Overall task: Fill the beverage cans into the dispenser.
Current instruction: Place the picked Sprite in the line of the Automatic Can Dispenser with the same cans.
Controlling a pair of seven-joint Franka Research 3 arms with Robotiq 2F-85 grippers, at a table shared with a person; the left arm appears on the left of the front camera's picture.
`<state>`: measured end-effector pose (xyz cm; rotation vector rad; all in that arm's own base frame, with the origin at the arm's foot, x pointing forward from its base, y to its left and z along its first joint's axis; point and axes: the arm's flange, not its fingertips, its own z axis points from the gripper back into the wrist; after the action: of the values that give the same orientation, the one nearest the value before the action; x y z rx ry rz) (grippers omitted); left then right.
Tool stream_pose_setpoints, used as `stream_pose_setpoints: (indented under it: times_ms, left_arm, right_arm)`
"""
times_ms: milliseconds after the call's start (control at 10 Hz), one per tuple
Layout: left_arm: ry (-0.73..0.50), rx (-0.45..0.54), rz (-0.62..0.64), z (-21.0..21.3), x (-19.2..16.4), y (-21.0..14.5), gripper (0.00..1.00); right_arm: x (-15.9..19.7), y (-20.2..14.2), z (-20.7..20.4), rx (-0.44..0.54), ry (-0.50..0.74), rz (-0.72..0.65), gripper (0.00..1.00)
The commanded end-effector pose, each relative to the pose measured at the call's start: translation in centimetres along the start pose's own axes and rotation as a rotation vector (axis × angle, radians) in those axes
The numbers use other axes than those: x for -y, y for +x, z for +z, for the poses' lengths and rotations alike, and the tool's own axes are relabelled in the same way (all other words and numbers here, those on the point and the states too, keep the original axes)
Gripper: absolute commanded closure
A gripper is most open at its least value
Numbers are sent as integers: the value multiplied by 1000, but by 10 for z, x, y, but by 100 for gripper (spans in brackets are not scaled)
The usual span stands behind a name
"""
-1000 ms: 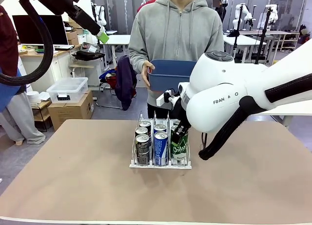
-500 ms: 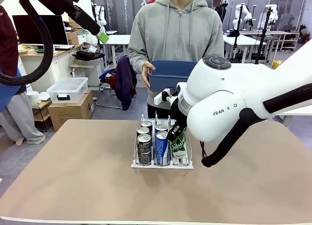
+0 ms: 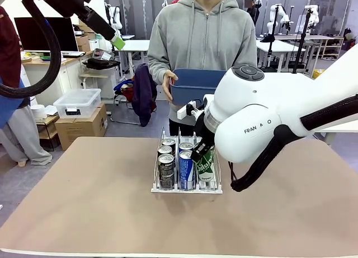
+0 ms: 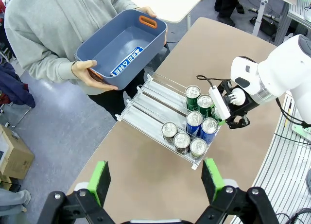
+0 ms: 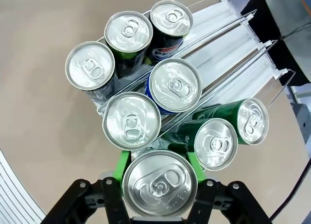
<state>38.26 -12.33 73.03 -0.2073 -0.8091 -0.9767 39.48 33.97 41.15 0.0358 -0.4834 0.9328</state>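
**Right gripper grips a green can at the dispenser; left gripper is open, high above**

The brown table (image 3: pixel 84 202) takes the whole lower half of the front view. Behind its far edge, at the top centre, stands a person (image 3: pixel 204 40) in a grey hoodie. The white right arm (image 3: pixel 263 118) enters from the right edge and reaches to the centre of the frame. The person holds a dark blue tub (image 3: pixel 196 84) before the body. In the left wrist view the tub (image 4: pixel 121 44) is in the upper left, tilted.

The dispenser (image 3: pixel 184 188) stands on the table in the centre of the front view, just below the tub. The cans (image 3: pixel 166 168) are gathered at the near end of its three lanes: black in the left lane, blue and white in the middle, green in the right.

The right gripper (image 3: pixel 201 154) is clenched on a green can (image 3: pixel 207 167) at the near end of the right lane. In the right wrist view the silver top of this can (image 5: pixel 159 182) sits between the two green pads (image 5: pixel 122 161) at the bottom centre, just beside the other tops.

The left gripper (image 4: pixel 155 180) is released, with its fingers wide apart and grasping nothing. In the front view it is in the upper left corner (image 3: pixel 114 41), well apart from the dispenser.
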Motion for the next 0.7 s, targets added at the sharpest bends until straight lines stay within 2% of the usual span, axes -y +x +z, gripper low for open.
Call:
stream_pose_setpoints:
  times_ms: [0, 200, 300, 600]
  left_arm:
    - [7, 7, -3, -1, -2, -1, 0]
    - [7, 7, -3, -1, -2, -1, 0]
    - [7, 7, -3, -1, -2, -1, 0]
    - [7, 7, -3, -1, -2, -1, 0]
  right_arm:
    - [24, -37, -9, -114, 5, 9, 42]
    - [19, -50, 2, -129, 33, -54, 42]
    - [-1, -9, 3, -28, 19, -33, 42]
    - [-5, -14, 8, -36, 31, -52, 42]
